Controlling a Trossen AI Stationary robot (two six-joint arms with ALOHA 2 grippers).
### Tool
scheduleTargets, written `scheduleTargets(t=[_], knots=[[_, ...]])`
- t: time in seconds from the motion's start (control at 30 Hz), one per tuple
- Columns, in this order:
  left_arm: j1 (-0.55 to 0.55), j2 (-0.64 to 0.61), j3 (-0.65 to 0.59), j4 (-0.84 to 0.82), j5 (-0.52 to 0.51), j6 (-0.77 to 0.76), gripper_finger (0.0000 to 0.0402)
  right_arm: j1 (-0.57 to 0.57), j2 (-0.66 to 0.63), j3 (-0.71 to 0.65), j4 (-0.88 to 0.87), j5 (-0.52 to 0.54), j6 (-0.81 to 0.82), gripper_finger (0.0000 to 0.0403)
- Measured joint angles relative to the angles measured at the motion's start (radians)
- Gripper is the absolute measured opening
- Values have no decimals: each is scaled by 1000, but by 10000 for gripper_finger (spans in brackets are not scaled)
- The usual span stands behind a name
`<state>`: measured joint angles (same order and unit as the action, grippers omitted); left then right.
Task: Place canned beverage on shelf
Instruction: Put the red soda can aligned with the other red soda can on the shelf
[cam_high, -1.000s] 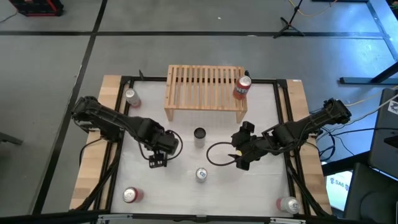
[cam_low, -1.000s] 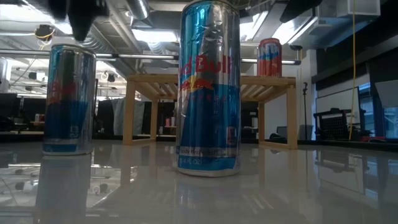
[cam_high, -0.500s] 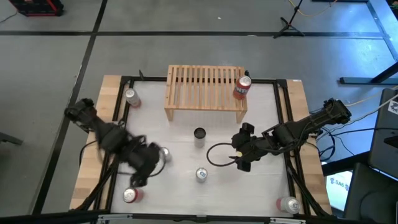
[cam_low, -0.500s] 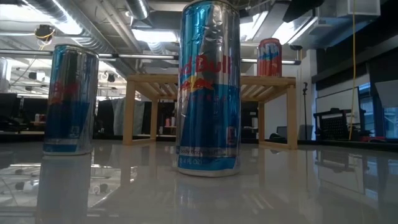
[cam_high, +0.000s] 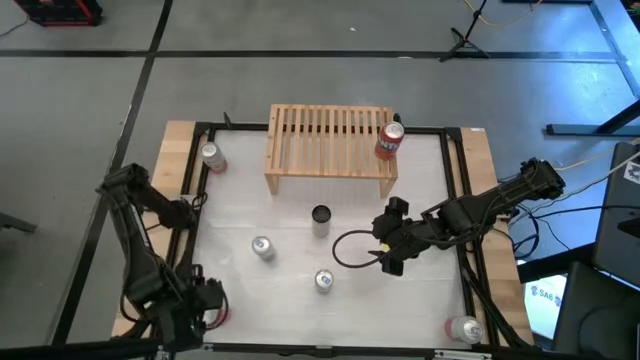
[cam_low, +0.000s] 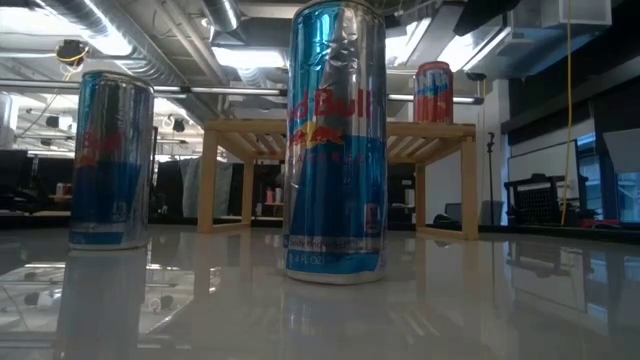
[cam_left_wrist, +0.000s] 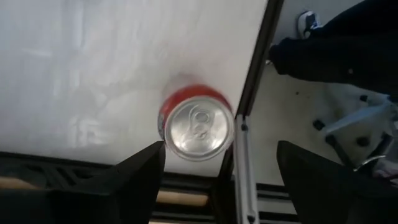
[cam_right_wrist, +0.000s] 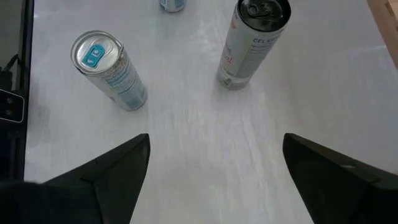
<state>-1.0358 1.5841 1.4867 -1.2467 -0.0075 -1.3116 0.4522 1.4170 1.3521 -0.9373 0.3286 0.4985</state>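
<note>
The shelf (cam_high: 329, 148) stands at the surface's (cam_high: 420, 310) 12 o'clock edge, one red can (cam_high: 389, 141) at its right end. Left jaws (cam_left_wrist: 217, 171): released, above a red-sided can (cam_left_wrist: 197, 124) at 7 o'clock. Right jaws (cam_right_wrist: 214, 158): released, near centre-right.

Shelf (cam_high: 328, 140) slats mostly bare, red can (cam_high: 389, 141) blocking right end, three cans (cam_high: 320, 216) seemingly scattered before it

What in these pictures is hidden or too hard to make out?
- Red can near the table's front left corner: in the high view the left gripper covers it almost entirely; its label is unreadable in the left wrist view, which sees mostly its top.
- Shelf: the blue can blocks its middle in the low view.
- Right gripper: idle mid-table, absent from the low view.
</note>
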Motion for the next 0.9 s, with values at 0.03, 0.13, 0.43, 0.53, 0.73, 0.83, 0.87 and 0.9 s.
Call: scheduleTargets(t=[0.03, 0.13, 0.43, 0.53, 0.73, 0.83, 0.87, 0.9], knots=[[-3, 0, -20, 9, 3, -14, 297, 0, 0, 0, 0, 0, 0, 356], [-8, 0, -65, 39, -4, -23, 297, 0, 0, 0, -1, 0, 0, 356], [-6, 0, -150, 137, 1, -17, 297, -1, 0, 0, -7, -8, 1, 356], [-6, -1, -175, 151, 1, -21, 297, -1, 0, 0, -7, -8, 0, 356], [-6, -1, -223, 186, 1, -17, 297, -1, 0, 0, -11, -8, -9, 356], [-6, -3, -236, 197, -3, -17, 297, -1, 0, 0, -20, -7, -10, 356], [-6, -4, -241, 196, -5, -17, 297, -1, 0, 0, -23, -7, -10, 356], [-6, -5, -246, 197, -7, -17, 297, -1, 0, 0, -26, -7, -10, 356]])
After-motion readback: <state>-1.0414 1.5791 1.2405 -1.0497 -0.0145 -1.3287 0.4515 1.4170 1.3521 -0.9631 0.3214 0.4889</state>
